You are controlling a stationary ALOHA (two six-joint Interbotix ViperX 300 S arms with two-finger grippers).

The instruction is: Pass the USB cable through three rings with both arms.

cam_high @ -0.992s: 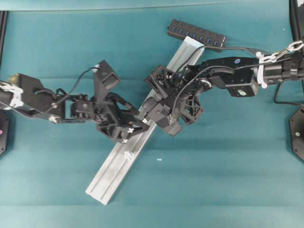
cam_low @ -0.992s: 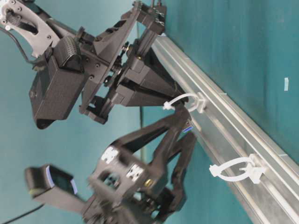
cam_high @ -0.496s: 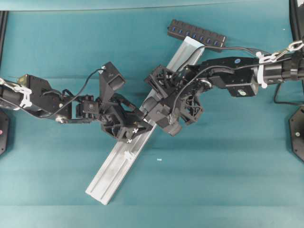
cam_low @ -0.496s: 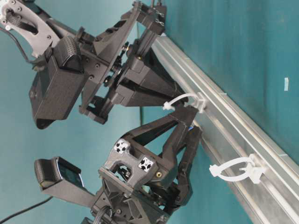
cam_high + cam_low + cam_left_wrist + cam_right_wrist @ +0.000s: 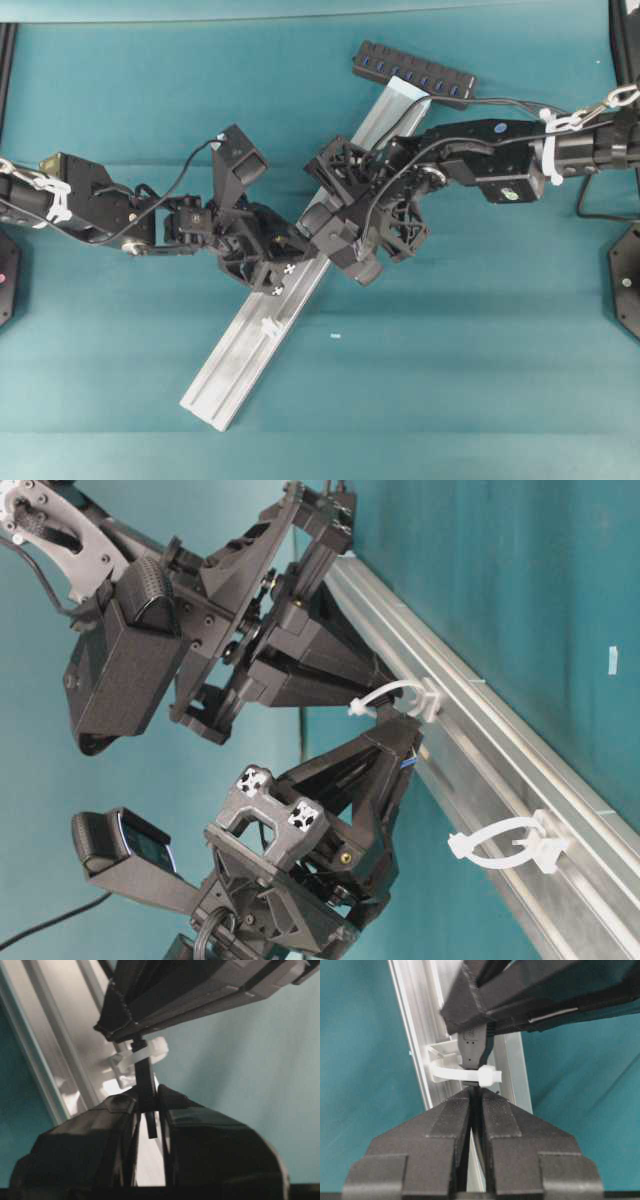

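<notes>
The flat table cover [image 5: 480, 340] is a plain deep teal. On it lies a long ridged aluminium rail [image 5: 225, 372] in pale silver, carrying small translucent-white plastic loop clips [image 5: 505, 842]. The rectangular plastic multi-port hub [image 5: 413, 73] is black, with a row of blue sockets. The thin rubber USB cable [image 5: 510, 101] is black, as is its slim plug [image 5: 145, 1082]. Both jointed arms are matt black, with white cable ties [image 5: 549, 150] and small white cross markings [image 5: 272, 800].
</notes>
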